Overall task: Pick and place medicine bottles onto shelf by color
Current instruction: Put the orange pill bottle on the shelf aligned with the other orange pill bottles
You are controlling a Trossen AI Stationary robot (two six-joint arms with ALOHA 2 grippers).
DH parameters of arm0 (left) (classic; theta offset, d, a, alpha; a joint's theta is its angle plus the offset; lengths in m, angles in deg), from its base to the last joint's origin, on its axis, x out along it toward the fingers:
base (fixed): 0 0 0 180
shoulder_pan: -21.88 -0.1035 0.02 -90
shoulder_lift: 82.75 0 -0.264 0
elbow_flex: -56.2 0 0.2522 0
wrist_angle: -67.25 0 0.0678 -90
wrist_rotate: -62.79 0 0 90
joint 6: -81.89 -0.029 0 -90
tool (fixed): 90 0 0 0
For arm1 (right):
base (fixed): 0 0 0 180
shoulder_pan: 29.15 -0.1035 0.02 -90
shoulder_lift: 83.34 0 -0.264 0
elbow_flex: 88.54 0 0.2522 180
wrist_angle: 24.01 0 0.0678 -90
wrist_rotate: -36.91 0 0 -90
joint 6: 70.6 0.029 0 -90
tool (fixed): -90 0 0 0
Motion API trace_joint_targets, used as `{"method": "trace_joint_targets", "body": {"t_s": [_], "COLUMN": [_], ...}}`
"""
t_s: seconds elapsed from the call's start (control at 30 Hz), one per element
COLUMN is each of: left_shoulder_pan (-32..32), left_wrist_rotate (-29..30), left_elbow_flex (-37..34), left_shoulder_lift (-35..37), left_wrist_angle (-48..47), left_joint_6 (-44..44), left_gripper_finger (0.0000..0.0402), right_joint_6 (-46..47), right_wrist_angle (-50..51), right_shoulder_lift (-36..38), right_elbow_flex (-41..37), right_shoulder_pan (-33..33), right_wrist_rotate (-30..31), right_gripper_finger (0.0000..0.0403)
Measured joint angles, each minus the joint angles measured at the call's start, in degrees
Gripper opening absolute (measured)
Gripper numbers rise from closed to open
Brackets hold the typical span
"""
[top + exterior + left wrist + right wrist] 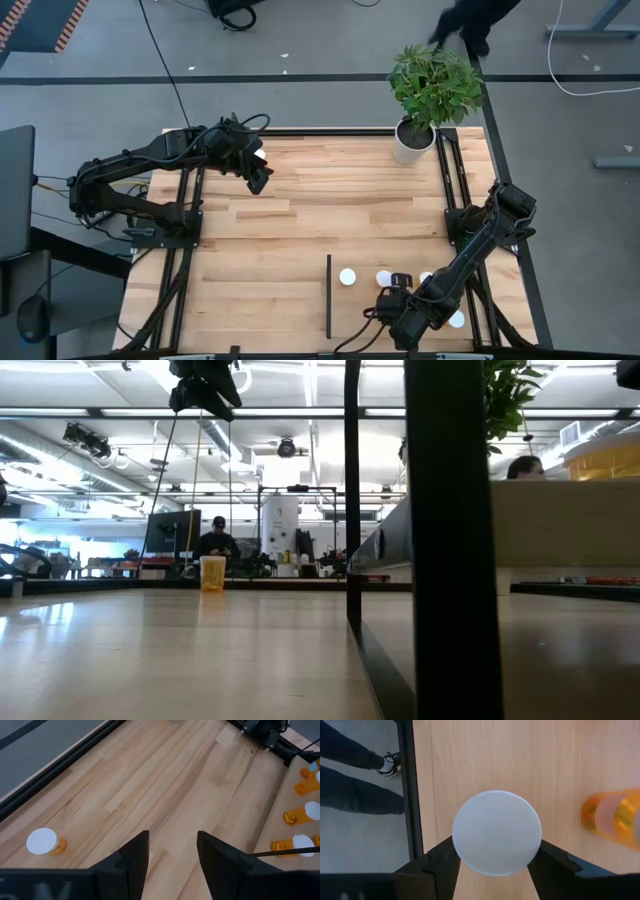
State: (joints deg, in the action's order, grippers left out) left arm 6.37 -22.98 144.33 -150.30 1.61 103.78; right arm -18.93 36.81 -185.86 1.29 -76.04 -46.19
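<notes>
High view: right gripper [400, 283] at five o'clock, fingers [445, 865] gripping a white-capped bottle [497, 832]; left gripper [259, 180] open at eleven, over the wood counter [300, 220].

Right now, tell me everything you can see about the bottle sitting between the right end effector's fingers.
The bottle shows mainly as a round white cap seen from straight above, smooth and plastic-looking, hiding its body, so it seems to stand upright on the light wood shelf. The right end effector has one dark finger at each side of the cap, close against its rim; whether they press it I cannot tell. It sits near the table's front edge, beside a black frame rail. An orange bottle stands nearby, apart from it.
</notes>
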Motion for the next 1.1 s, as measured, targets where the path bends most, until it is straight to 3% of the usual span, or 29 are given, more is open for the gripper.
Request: {"method": "trace_joint_targets", "body": {"t_s": [0.8, 1.1], "left_shoulder_pan": [-0.01, -0.01], "left_wrist_rotate": [0.0, 0.0], "left_elbow_flex": [0.0, 0.0], "left_shoulder_lift": [0.0, 0.0], "left_wrist_angle": [0.0, 0.0], "left_joint_6": [-0.15, -0.15], "left_gripper_finger": [0.0173, 0.0173], "right_joint_6": [2.73, 2.7], "right_wrist_angle": [3.11, 4.49], "right_shoulder_lift": [-0.09, -0.09], "right_elbow_flex": [1.92, 1.92], "right_shoulder_pan": [-0.25, -0.25], "right_wrist_rotate": [-0.01, -2.79], "right_gripper_finger": [0.0215, 0.0215]}}
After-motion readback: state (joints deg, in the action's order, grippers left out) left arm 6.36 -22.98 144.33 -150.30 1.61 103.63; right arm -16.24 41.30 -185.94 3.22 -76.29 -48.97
